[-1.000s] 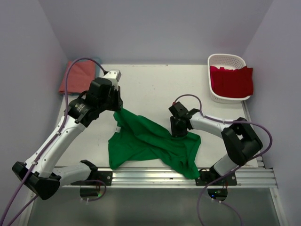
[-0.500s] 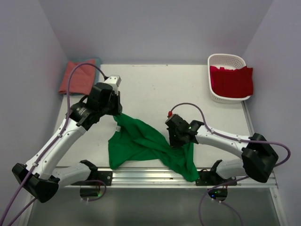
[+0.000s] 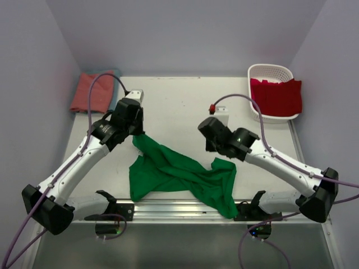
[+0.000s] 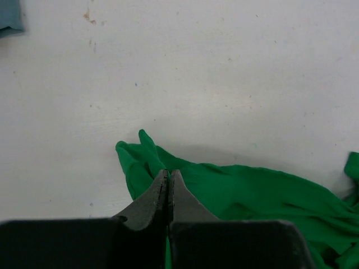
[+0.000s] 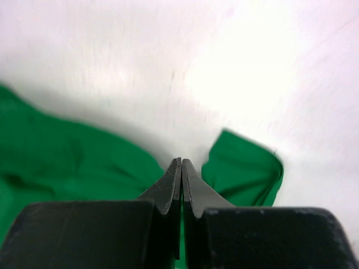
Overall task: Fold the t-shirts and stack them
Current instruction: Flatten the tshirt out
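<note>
The bright green t-shirt [image 3: 174,174] lies crumpled on the table near the front edge. My left gripper [image 3: 136,134] is shut on the shirt's upper left corner, and cloth shows under the closed jaws in the left wrist view [image 4: 168,171]. My right gripper [image 3: 216,152] is shut and empty above the shirt's upper right part; the blurred right wrist view [image 5: 181,159] shows green on both sides of the closed jaws and in the gap below. The red t-shirt [image 3: 277,95] hangs over the basket. The salmon-pink t-shirt [image 3: 90,92] lies folded at the far left on the teal-blue one [image 3: 115,73].
The white lattice basket [image 3: 269,68] stands at the back right corner. A metal rail [image 3: 179,208] runs along the table's front edge. Purple walls close in the sides and back. A corner of teal cloth [image 4: 8,14] shows in the left wrist view.
My right arm has swung up, leaving the shirt's right part on the table. My left gripper has shifted slightly lower, still holding the corner.
</note>
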Motion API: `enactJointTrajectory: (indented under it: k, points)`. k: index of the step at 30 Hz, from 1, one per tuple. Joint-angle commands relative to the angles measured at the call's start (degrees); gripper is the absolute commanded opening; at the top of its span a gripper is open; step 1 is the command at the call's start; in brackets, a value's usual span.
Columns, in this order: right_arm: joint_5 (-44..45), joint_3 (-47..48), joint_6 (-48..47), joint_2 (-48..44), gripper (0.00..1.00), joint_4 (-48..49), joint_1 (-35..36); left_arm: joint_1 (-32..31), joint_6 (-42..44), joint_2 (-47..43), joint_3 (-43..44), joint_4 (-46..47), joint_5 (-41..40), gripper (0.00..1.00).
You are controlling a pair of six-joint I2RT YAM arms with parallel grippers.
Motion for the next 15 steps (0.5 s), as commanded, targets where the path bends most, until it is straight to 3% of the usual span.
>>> enactJointTrajectory:
  k: [1, 2, 6, 10, 12, 13, 15]
  points:
    - [8.1, 9.8, -6.9, 4.3, 0.00, 0.2, -8.1, 1.9, 2.1, 4.3, 6.8, 6.0, -5.6, 0.00]
    - [6.1, 12.8, -9.3, 6.2, 0.00, 1.4, -12.3, 3.0, 2.9, 6.9, 8.4, 6.2, -6.2, 0.00]
    - [0.3, 18.9, -11.8, 11.9, 0.00, 1.2, -17.9, 4.3, 3.3, 11.2, 17.6, 3.2, -3.7, 0.00]
    - [-10.8, 15.0, -12.7, 14.3, 0.00, 1.9, -18.2, 4.3, 3.0, 9.3, 15.1, 3.3, -0.5, 0.00]
    - [-16.4, 6.9, -12.1, 12.9, 0.33, 5.2, -17.3, 4.2, 2.5, 6.8, 12.0, 3.7, 1.2, 0.00]
    - [-17.0, 3.9, -11.8, 12.5, 0.43, 6.6, -16.7, 4.3, 2.2, 5.8, 10.9, 3.8, 1.9, 0.00]
    - [-17.5, -3.9, -9.8, 11.9, 0.52, 9.0, -15.3, 4.2, 1.9, 3.4, 8.5, 4.0, 3.3, 0.00]
